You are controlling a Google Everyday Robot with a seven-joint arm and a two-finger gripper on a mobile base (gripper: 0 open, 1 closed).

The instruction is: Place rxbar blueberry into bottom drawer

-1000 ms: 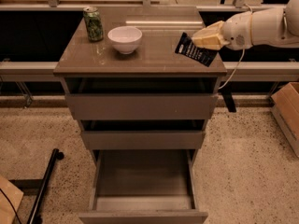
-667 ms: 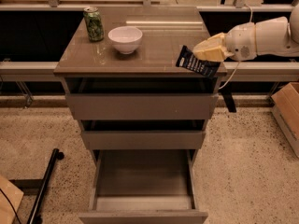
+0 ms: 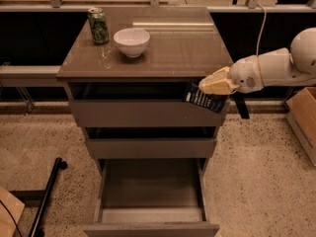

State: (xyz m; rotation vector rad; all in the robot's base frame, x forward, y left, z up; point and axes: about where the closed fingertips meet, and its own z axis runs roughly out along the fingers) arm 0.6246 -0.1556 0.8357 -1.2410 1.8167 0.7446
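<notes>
My gripper (image 3: pixel 210 89) comes in from the right on a white arm and is shut on the rxbar blueberry (image 3: pixel 204 99), a dark navy wrapper with pale print. I hold the bar tilted in front of the cabinet's top right corner, at the height of the top drawer and above the open drawers. The bottom drawer (image 3: pixel 151 216) is pulled out far at the bottom of the view, with a bare grey inside. The bar hangs well above it and to its right.
A white bowl (image 3: pixel 132 41) and a green can (image 3: pixel 98 25) stand on the cabinet top (image 3: pixel 173 53). The top drawer (image 3: pixel 143 112) and middle drawer (image 3: pixel 150 147) are pulled out a little. A cardboard box (image 3: pixel 302 117) stands at right, a black pole (image 3: pixel 47 196) lies at lower left.
My gripper has carried the bar down and forward, from over the cabinet top's right edge to in front of the top drawer's right corner.
</notes>
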